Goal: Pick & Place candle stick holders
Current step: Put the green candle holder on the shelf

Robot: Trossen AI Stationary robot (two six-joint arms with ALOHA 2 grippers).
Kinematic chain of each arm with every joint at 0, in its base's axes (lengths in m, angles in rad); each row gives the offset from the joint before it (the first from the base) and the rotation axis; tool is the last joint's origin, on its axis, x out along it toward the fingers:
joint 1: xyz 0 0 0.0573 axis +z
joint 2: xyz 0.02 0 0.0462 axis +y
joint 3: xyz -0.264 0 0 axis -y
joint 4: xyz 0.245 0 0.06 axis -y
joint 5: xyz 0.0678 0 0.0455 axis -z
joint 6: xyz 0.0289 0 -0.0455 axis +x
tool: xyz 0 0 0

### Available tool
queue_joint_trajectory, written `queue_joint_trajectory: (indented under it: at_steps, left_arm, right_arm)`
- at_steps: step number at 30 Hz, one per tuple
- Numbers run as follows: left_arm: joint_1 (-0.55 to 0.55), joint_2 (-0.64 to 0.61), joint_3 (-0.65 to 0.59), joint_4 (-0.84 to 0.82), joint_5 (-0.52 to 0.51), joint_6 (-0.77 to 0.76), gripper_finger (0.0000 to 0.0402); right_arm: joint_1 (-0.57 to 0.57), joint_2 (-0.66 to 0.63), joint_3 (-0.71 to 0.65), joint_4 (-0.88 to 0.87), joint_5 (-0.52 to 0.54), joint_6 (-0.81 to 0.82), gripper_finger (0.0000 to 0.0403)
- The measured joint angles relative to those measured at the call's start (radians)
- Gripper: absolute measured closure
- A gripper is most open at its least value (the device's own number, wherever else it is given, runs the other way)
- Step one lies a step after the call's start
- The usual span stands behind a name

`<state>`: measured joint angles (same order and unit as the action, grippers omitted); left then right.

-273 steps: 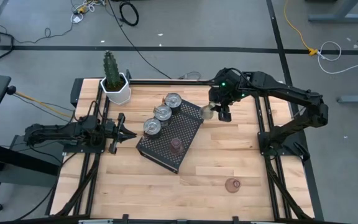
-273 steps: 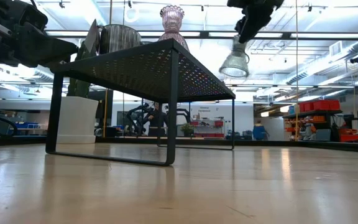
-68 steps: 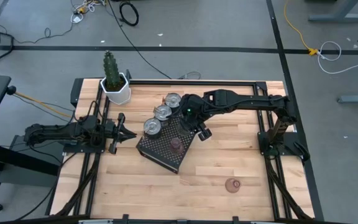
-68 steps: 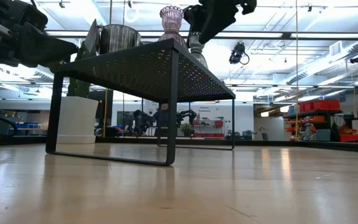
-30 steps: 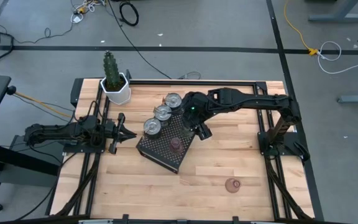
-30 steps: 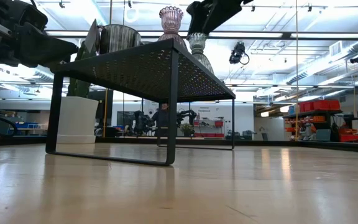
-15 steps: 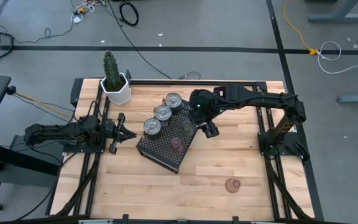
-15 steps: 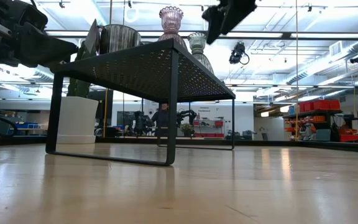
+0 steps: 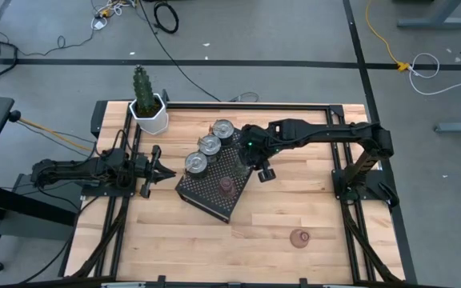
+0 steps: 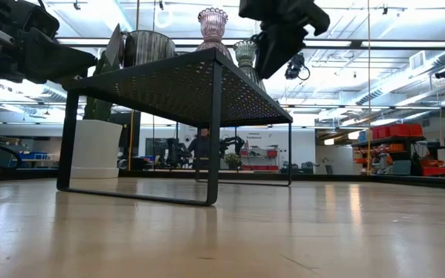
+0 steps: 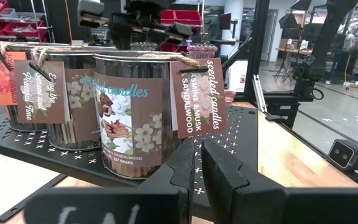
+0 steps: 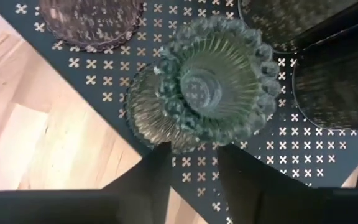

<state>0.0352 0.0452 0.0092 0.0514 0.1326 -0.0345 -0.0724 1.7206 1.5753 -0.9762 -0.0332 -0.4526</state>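
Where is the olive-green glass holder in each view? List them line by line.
High view: olive-green glass holder on the black tray, under the right hand.
Low view: on the tray top, beside the pink holder.
Left wrist view: cannot tell.
Right wrist view: centre.
Shared landmark: black tray.

- High view: you look straight down on the whole table (image 9: 278, 224).
- Low view: table-top level, facing the room.
- Left wrist: level, close to the tins (image 11: 138, 118).
- Right wrist: close above the tray (image 12: 328, 146).
- All share the tray.
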Motion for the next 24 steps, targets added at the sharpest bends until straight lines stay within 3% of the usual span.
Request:
queue_joint_trajectory:
  at_steps: [13,24]
  left_arm:
    - [0.000,0.000,0.000,0.000,0.000,0.000,0.0367]
    - [0.000,0.000,0.000,0.000,0.000,0.000,0.0367]
  right_arm:
    - [-0.005,0.000,-0.041,0.044,0.000,0.021,0.0395]
    - [-0.005,0.000,-0.042,0.072,-0.001,0.034,0.0401]
